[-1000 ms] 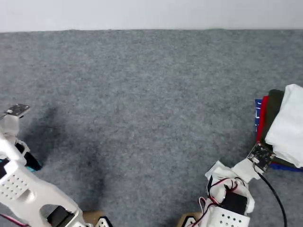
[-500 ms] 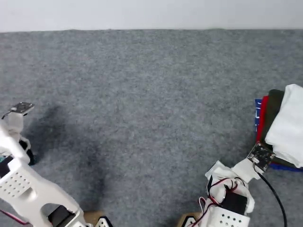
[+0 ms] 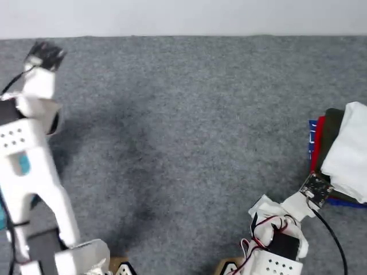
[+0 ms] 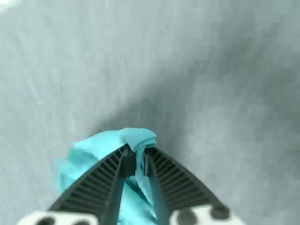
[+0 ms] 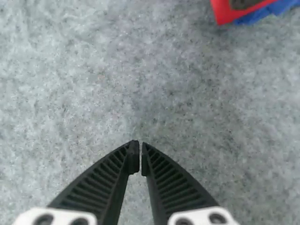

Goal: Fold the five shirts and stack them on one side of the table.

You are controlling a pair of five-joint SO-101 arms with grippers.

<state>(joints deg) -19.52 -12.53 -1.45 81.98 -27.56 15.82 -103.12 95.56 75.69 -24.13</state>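
Grey felt-like covering runs across the whole tabletop (image 3: 189,114), evenly textured, with soft shadows under each arm. A plain white wall (image 3: 183,17) borders its far edge. My left arm (image 3: 28,143) stands at the left side of the tabletop, extended toward the far left corner. My left end effector (image 4: 136,159) is clenched on a fold of the teal shirt (image 4: 93,150), and the cloth is pinched between the black ribbed fingers (image 4: 166,176). The rest of the shirt is bunched beneath and to one side of them. Whether the bunch touches the tabletop I cannot tell. My right arm (image 3: 275,229) sits low at the near edge, toward the right side. My right end effector (image 5: 140,157) is clenched with nothing between the tips, pointing down at bare grey covering just beside the stack (image 3: 344,154). That stack lies at the right edge of the tabletop. A white shirt (image 3: 350,152) is on top, a dark shirt (image 3: 331,132) under it, then a red shirt (image 3: 317,143), and a blue shirt (image 3: 312,129) at the bottom. The lower edges step out toward the tabletop's middle. In the right wrist view the red and blue corners show near my right end effector, apart from it.
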